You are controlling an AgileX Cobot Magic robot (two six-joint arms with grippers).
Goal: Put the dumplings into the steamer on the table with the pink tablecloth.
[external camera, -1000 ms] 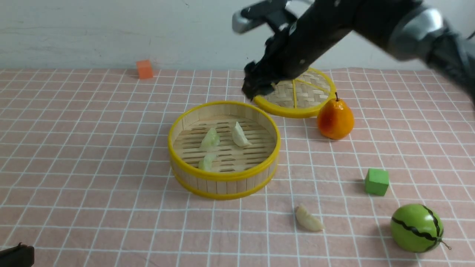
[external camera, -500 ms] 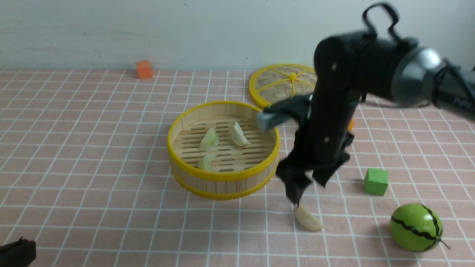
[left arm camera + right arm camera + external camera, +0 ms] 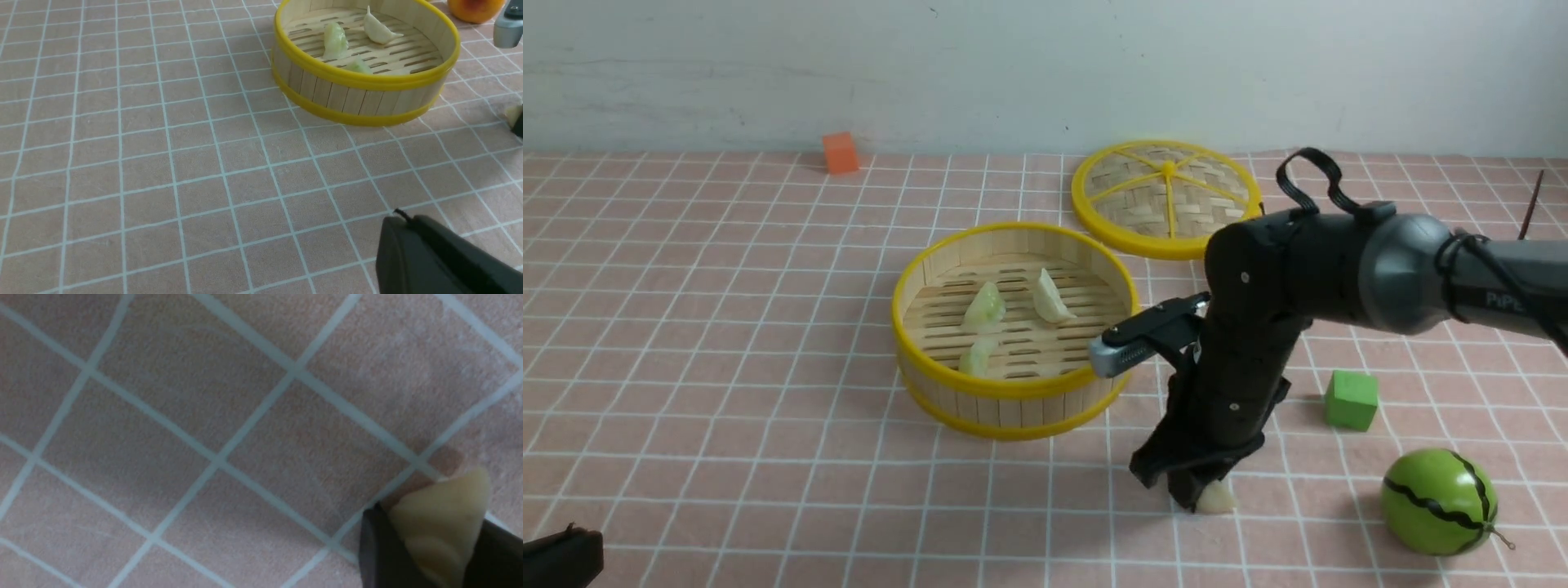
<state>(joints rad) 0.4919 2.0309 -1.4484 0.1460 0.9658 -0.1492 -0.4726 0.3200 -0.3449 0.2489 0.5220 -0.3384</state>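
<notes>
Looking forward from between the arms, I see the steamer (image 3: 1013, 408) standing upright near the middle of the table (image 3: 645, 457), on the pink tablecloth (image 3: 727, 327). Three dumplings lie on its slatted floor: two pale green dumplings, one (image 3: 986, 306) towards the far left of the floor and one (image 3: 977, 355) close against the near wall, and a cream dumpling (image 3: 1052, 298) just right of the first. The fourth dumpling (image 3: 1217, 498), also cream, is outside the steamer, to its near right and down at cloth level; whether it touches the fabric I cannot tell. The right gripper (image 3: 1196, 494) points straight down onto it. In the right wrist view this dumpling (image 3: 441, 514) sits between the two dark fingers (image 3: 376, 551), which press on it from either side, so the claw is clamped on it. The left gripper (image 3: 560, 559) shows only as a dark edge at the near left corner, well apart from the steamer, and its jaws are together. The woven lid (image 3: 1168, 196) lies flat beyond the steamer to the far right. A green cube (image 3: 1351, 398) and a toy watermelon (image 3: 1439, 501) sit right of the arm, and an orange cube (image 3: 840, 152) lies at the far edge.
</notes>
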